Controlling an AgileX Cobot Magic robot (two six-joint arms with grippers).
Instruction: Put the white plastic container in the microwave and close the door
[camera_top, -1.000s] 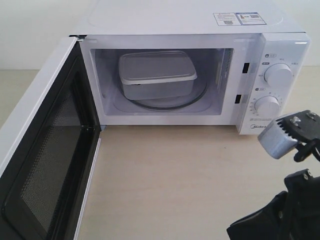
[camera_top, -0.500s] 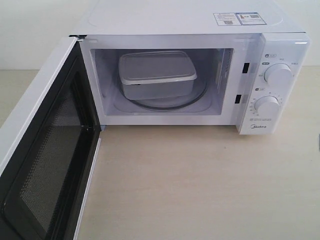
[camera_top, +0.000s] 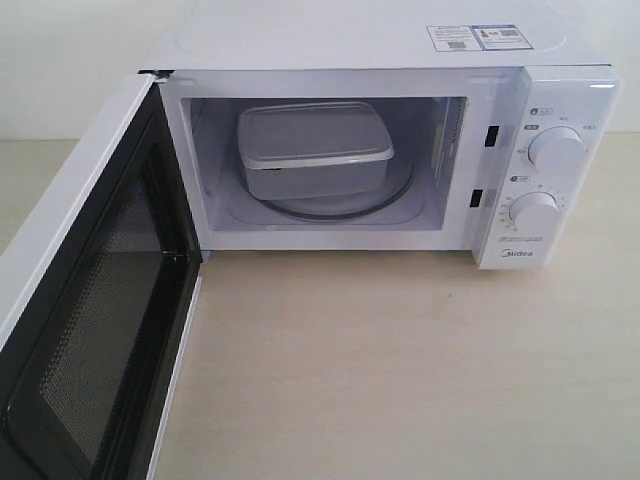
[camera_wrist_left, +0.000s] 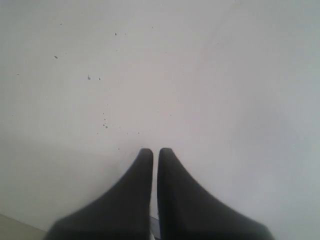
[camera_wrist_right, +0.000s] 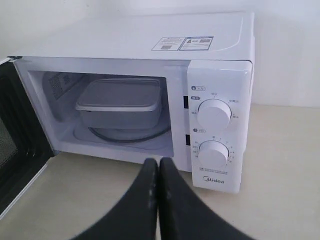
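The white plastic container (camera_top: 312, 150) sits lidded on the glass turntable inside the microwave (camera_top: 390, 40). The right wrist view shows the same container (camera_wrist_right: 120, 102) inside the cavity. The door (camera_top: 75, 300) stands swung wide open to the left, its black mesh inner face showing. My right gripper (camera_wrist_right: 158, 162) is shut and empty, hovering over the table in front of the microwave's dial panel. My left gripper (camera_wrist_left: 155, 151) is shut with nothing between its fingers, facing a plain white surface. Neither gripper appears in the exterior view.
Two round dials (camera_top: 556, 150) sit on the microwave's right panel. A pale wooden tabletop (camera_top: 400, 370) stretches in front of the microwave. The open door's edge (camera_wrist_right: 15, 165) shows at the side of the right wrist view.
The right arm, visible at the lower right of the exterior view a second ago, has drawn back out of that view. The container and door have not moved.
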